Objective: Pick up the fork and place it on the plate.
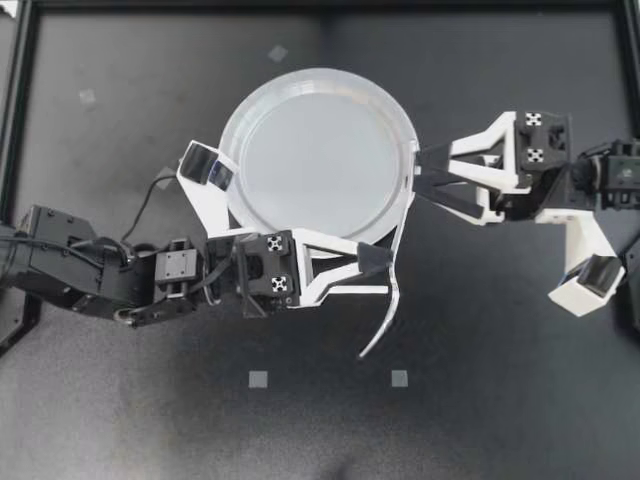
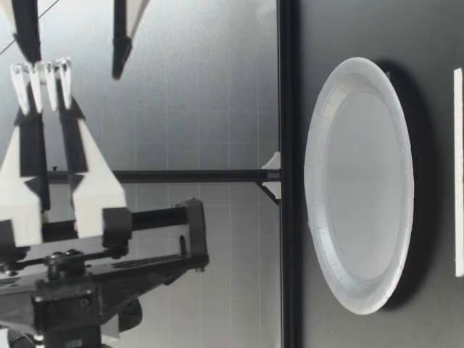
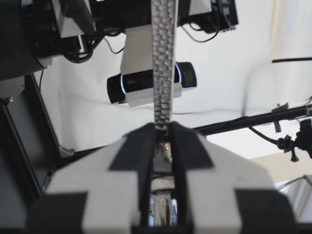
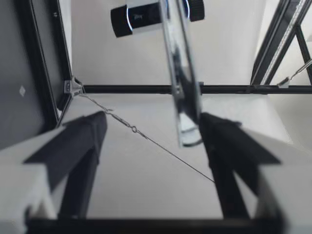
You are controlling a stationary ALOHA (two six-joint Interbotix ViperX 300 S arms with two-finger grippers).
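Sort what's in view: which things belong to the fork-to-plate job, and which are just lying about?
Job: fork, held up in the left jaws; white plate, nothing on it.
Lying about: small grey squares scattered on the black table.

A plate [image 1: 315, 160] lies flat near the middle of the worktop [image 1: 480, 400]. My left claw [image 1: 380, 272] reaches in from the left, over the plate's front rim. It grips a fork [image 1: 389, 312], held well above the worktop. The fork runs from beside the plate's right rim outward, away from the plate. My right claw [image 1: 420, 175] sits just right of the plate, fingers spread, with the fork's end between them.
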